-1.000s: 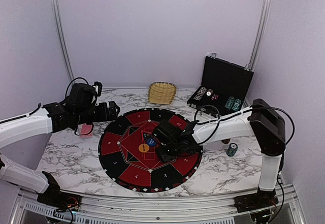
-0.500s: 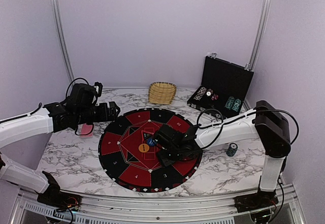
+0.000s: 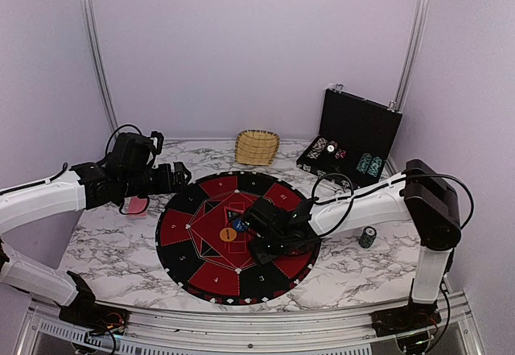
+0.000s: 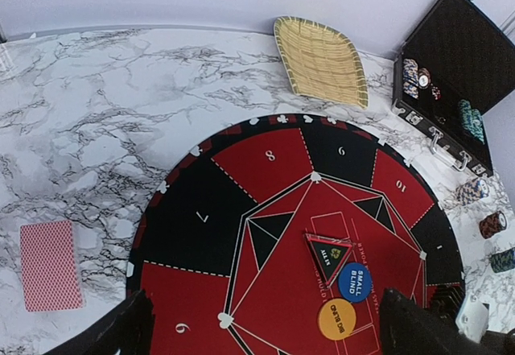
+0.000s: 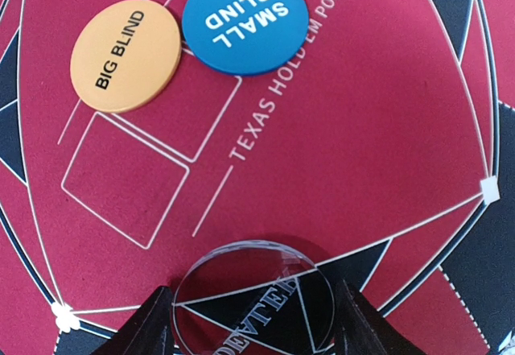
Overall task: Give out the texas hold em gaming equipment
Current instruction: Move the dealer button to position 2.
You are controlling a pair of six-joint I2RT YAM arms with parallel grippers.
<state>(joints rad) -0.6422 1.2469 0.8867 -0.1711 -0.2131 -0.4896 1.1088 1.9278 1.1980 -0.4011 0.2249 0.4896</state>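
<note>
Over mat (image 5: 378, 121), disc (image 5: 251, 286) within right tool (image 5: 253, 327)

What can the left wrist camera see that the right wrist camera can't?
Only the left wrist view shows the wicker basket, the red-backed cards on the marble, and the open black case. Only the right wrist view shows the clear dealer disc between the right gripper fingers. Both show the orange Big Blind disc, the blue Small Blind disc and the red mat.

the table (image 4: 96, 113) looks smooth marble, the basket (image 4: 320, 61) woven wicker, the mat (image 5: 362, 130) matt cloth, the dealer disc (image 5: 253, 299) clear plastic.
</note>
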